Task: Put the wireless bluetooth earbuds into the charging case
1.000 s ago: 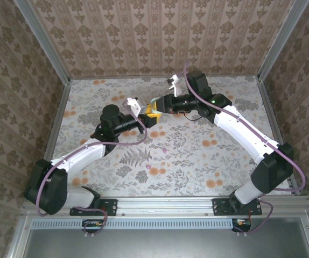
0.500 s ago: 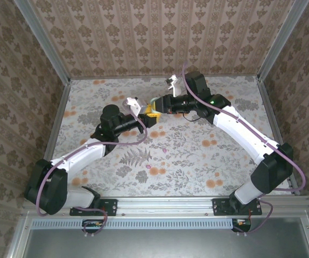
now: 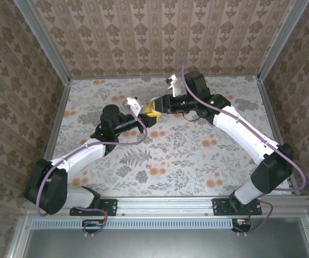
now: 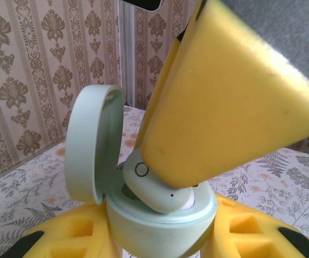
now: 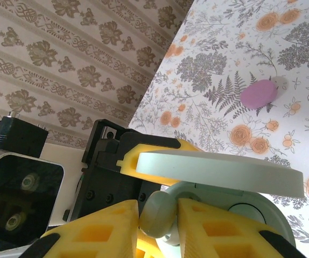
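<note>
Small pink oval piece (image 5: 258, 94) lying loose toward the middle of the floral table (image 5: 235, 48), beyond it my left gripper (image 4: 162, 239) clenched on the mint oval charging case (image 4: 90, 150), lid raised, my right gripper (image 5: 159, 226) grasping a pale mint earbud (image 4: 157, 194), partly seated in the case's well.

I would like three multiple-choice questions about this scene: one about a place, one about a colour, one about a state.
1. Where is the earbud that the right gripper holds?
A on the table
B at the mouth of the charging case
C against the wall

2. What colour is the charging case?
A pink
B black
C mint green

3. How is the lid?
A open
B shut
C taken off

Key:
1. B, it rests in the case's opening.
2. C, the shell and lid are pale green.
3. A, it stands hinged upward.
</note>
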